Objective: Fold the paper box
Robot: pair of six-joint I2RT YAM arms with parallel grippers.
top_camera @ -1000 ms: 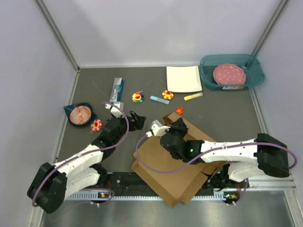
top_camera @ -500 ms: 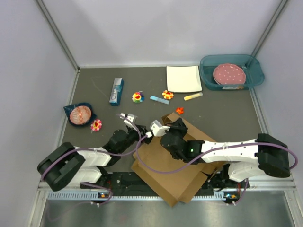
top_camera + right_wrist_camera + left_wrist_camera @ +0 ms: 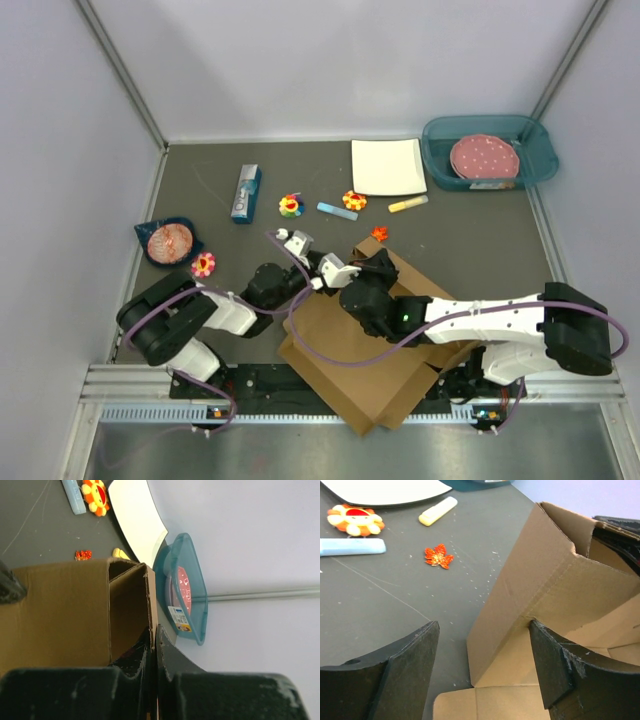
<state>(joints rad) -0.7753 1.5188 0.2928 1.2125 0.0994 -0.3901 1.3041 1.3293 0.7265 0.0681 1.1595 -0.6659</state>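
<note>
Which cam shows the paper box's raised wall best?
Left wrist: the paper box has its raised wall in the right half of the frame, creases clear. Top external shows the sheet overall, arms partly covering that wall. Right wrist: only a corner, pinched in the right claw.

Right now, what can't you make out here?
- Top view: the right arm hides the paper box's middle.
- Left wrist view: the frame edge cuts off the box; whether the left fingers touch it is unclear.
- Right wrist view: the label on the teal bin is too small to read.
</note>
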